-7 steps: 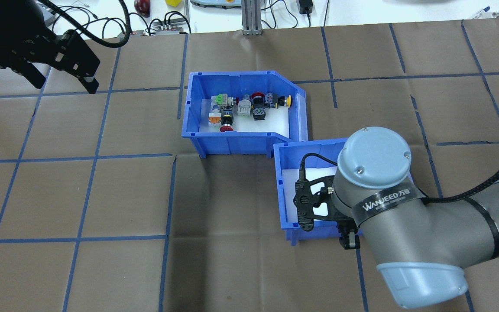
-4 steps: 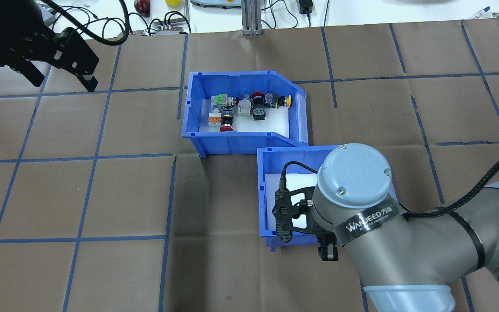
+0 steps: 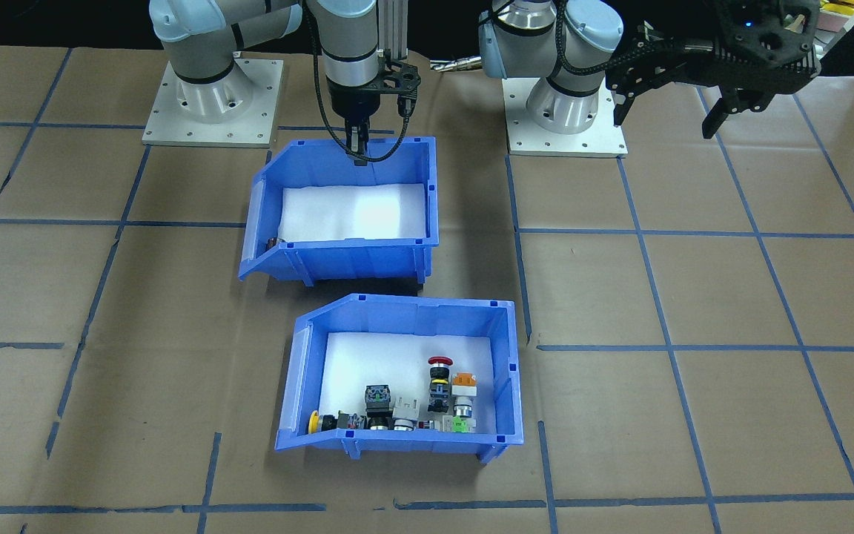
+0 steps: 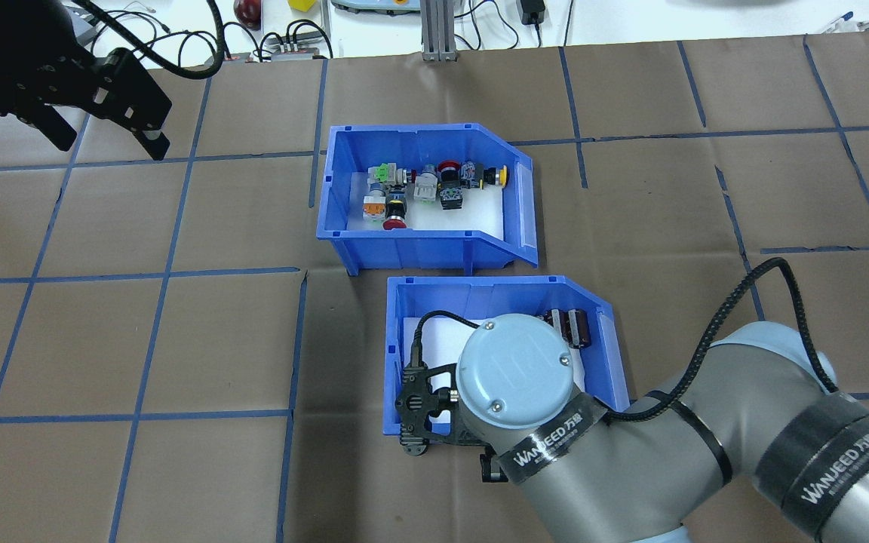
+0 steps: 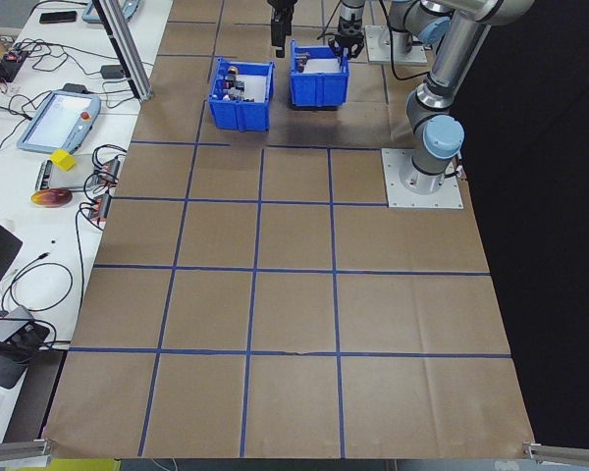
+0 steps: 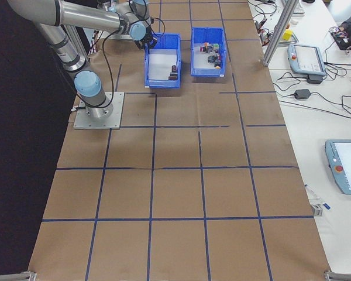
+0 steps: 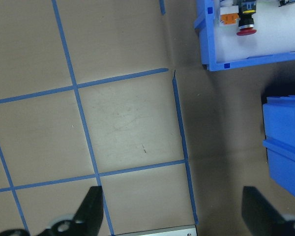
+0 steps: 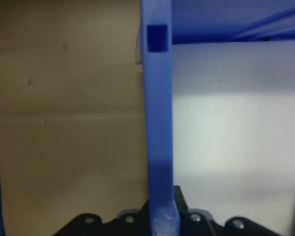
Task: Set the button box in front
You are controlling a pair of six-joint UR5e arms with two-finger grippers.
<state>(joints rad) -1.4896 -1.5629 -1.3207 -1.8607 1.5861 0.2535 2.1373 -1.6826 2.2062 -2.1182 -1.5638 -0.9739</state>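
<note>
The right tool [image 3: 356, 148] pinches the wall of the other blue bin [image 4: 600, 354], the one that holds only a few dark cylinders [image 4: 572, 327], on the side nearest the robot's edge of the table [image 4: 178, 339]. The button box [image 4: 344, 219] sits just beyond it, toward the far edge, apart from both tools. The left tool [image 4: 106, 136] hangs with fingers spread above the table's far left area, holding nothing.

The risk, as I judge it: the grip is on a thin plastic rim, so a quick drag could tip the bin or let the rim slip free. A sideways swing could also knock its corner into the button box and scatter the switches.
</note>
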